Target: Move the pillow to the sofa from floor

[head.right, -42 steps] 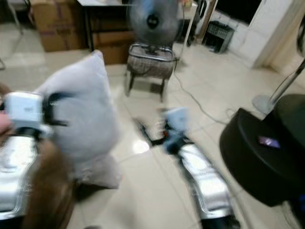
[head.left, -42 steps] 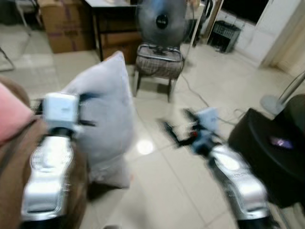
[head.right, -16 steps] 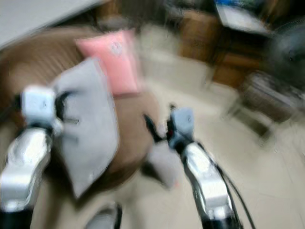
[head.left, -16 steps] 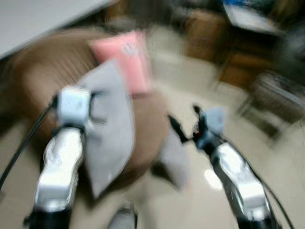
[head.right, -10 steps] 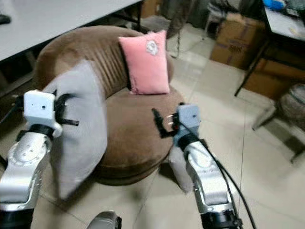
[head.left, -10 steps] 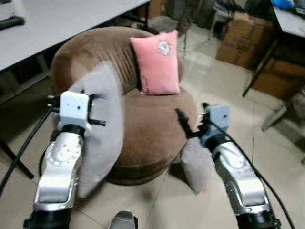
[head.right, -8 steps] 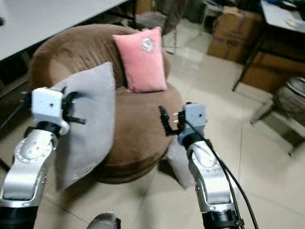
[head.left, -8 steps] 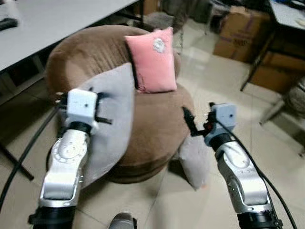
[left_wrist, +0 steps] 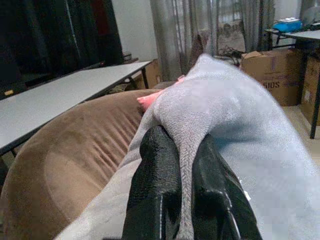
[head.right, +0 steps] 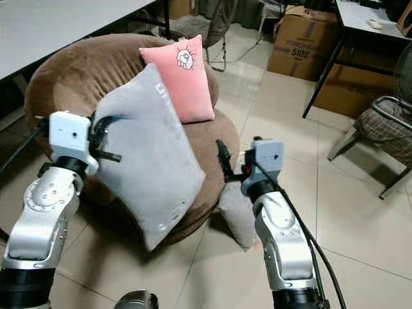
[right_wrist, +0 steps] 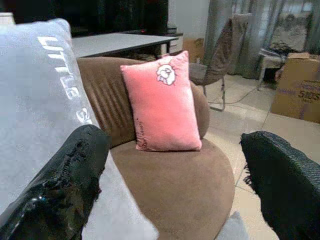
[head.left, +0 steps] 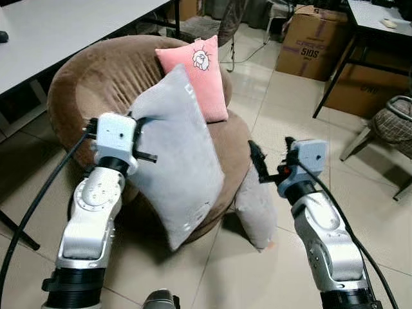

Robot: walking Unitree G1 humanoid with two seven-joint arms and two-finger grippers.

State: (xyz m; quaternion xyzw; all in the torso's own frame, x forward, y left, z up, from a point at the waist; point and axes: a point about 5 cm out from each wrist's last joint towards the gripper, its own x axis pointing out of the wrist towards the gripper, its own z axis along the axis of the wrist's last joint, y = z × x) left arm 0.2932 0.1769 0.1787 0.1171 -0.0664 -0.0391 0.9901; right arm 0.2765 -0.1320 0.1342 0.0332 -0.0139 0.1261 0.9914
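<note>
Swung higher and further over the seat than half a second ago, the large grey fabric pillow [head.left: 175,166] now hangs tilted across the front of the round brown velvet sofa [head.left: 96,84], its upper corner overlapping the pink cushion with a white cartoon patch [head.left: 201,72] that leans on the backrest; the left gripper [left_wrist: 177,165] holds it, both black fingers [left_wrist: 155,175] pressed together on a fold of grey cloth pinched between them, the rest of the pillow spreading ahead of and below the jaws; the right gripper [head.right: 233,162] hovers beside the sofa's front edge with its fingers spread wide and nothing between them, the grey pillow lying just to one side of its jaws; a second, smaller grey pillow [head.left: 257,209] leans on the tiled floor [head.left: 270,96] against the sofa's base, beneath that gripper; the right wrist view shows white lettering on the held pillow [right_wrist: 60,75], while the left wrist view shows the pinched fold up close.
</note>
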